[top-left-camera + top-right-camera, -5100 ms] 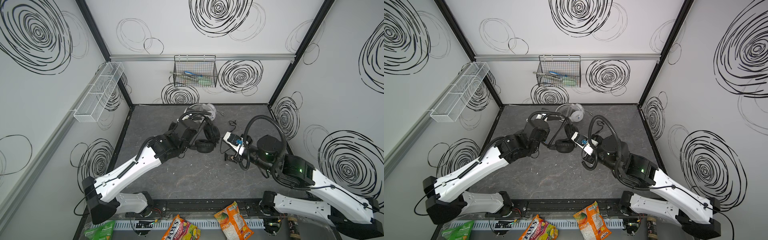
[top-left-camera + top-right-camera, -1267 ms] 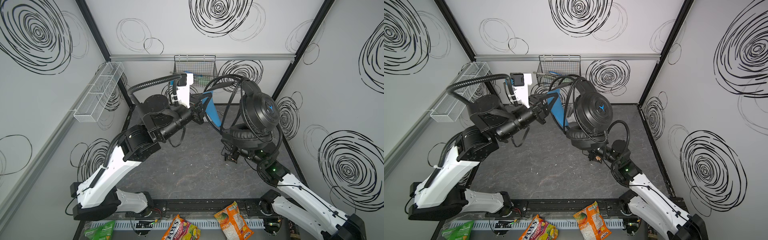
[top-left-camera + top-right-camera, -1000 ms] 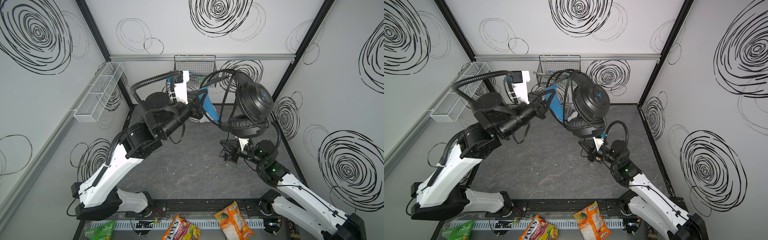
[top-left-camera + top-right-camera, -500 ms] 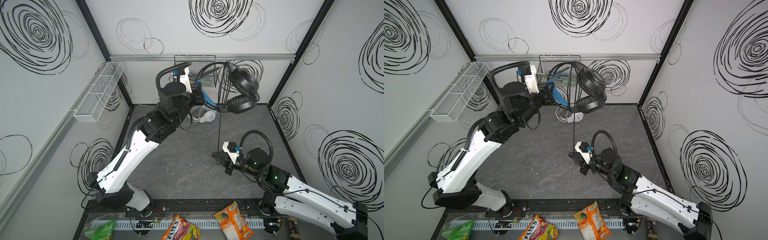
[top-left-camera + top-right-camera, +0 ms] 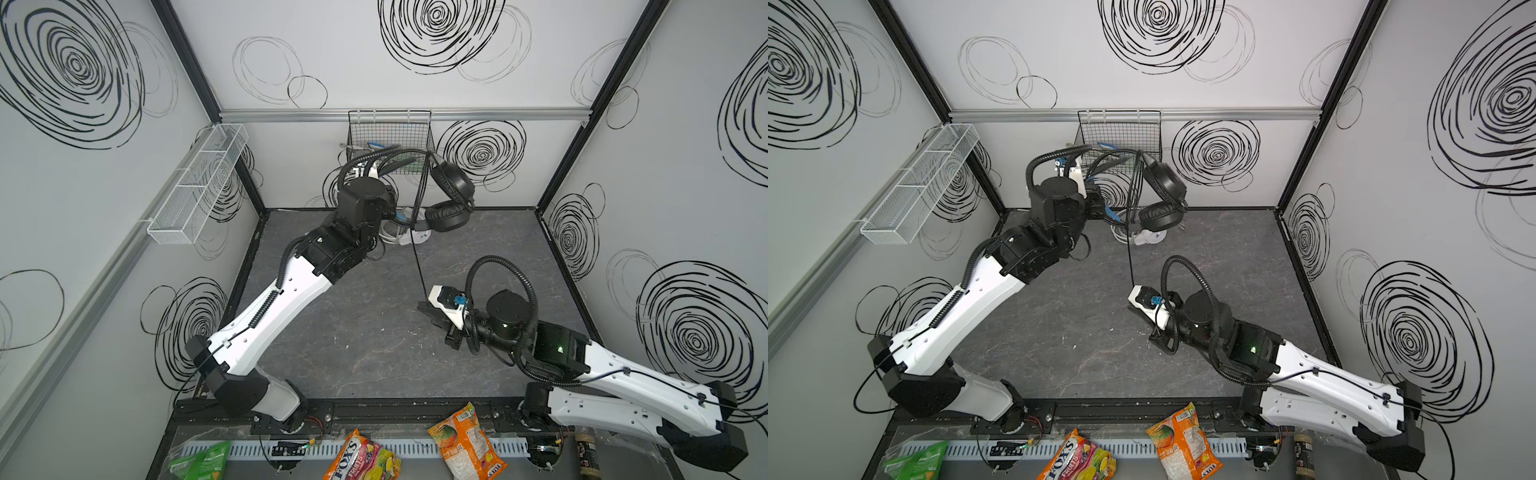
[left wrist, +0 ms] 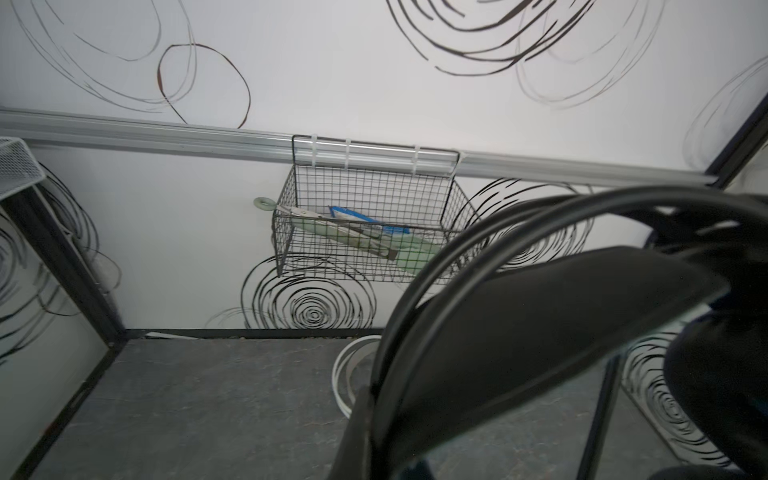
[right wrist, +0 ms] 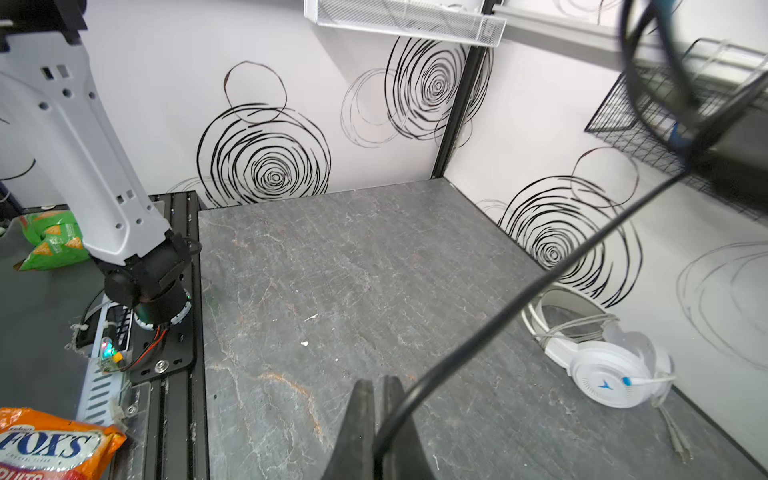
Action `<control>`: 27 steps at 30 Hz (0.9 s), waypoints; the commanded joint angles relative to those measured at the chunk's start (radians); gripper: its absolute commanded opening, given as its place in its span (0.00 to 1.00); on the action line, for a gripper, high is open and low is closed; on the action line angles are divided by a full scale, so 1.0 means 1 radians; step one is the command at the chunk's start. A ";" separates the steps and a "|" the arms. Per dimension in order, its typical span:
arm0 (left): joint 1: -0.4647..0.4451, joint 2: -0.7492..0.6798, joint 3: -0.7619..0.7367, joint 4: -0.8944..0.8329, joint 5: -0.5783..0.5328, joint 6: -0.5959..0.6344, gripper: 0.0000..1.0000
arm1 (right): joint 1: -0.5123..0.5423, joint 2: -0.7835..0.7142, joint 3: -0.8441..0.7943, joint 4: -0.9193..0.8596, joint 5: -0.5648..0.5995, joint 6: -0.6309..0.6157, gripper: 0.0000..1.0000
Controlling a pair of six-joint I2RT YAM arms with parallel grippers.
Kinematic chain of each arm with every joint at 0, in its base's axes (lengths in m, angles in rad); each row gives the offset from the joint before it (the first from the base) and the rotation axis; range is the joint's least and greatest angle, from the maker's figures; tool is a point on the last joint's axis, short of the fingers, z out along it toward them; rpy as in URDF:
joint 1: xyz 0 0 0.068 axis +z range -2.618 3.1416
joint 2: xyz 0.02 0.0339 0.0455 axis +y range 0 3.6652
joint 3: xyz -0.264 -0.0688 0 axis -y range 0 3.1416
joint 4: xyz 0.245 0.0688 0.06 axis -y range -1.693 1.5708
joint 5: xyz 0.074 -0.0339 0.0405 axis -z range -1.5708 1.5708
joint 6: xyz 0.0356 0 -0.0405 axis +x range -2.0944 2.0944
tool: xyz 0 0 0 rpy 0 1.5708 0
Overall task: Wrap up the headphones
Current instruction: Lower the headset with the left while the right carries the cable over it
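Observation:
The black headphones (image 5: 452,189) (image 5: 1163,183) hang in the air at the back, in front of the wire basket. My left gripper (image 5: 392,212) (image 6: 370,432) is shut on their blue-lined headband (image 6: 540,332). Loops of black cable (image 5: 1133,174) lie around the headband. One strand of the cable (image 5: 417,257) (image 7: 519,299) runs straight down to my right gripper (image 5: 424,308) (image 7: 376,384). That gripper is shut on the strand, high over the table's middle. The white headphones (image 5: 419,237) (image 7: 602,370) lie on the table below the black ones, their white cable wound on them.
A black wire basket (image 5: 388,133) (image 6: 365,195) holding tools hangs on the back wall. A white mesh shelf (image 5: 195,183) is fixed to the left wall. Snack bags (image 5: 465,444) lie beyond the table's front rail. The grey table (image 7: 332,270) is walled on three sides.
My left arm has carried the black headphones up and back towards the basket. My right gripper has come down a little, drawing the cable out straight.

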 commanded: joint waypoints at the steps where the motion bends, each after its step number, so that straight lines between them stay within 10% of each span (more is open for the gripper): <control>1: 0.011 -0.051 -0.018 0.158 -0.123 0.117 0.00 | 0.013 -0.006 0.080 -0.093 0.039 -0.075 0.00; 27: -0.181 -0.156 -0.231 -0.230 -0.046 0.322 0.00 | -0.242 0.075 0.237 -0.187 0.218 -0.358 0.00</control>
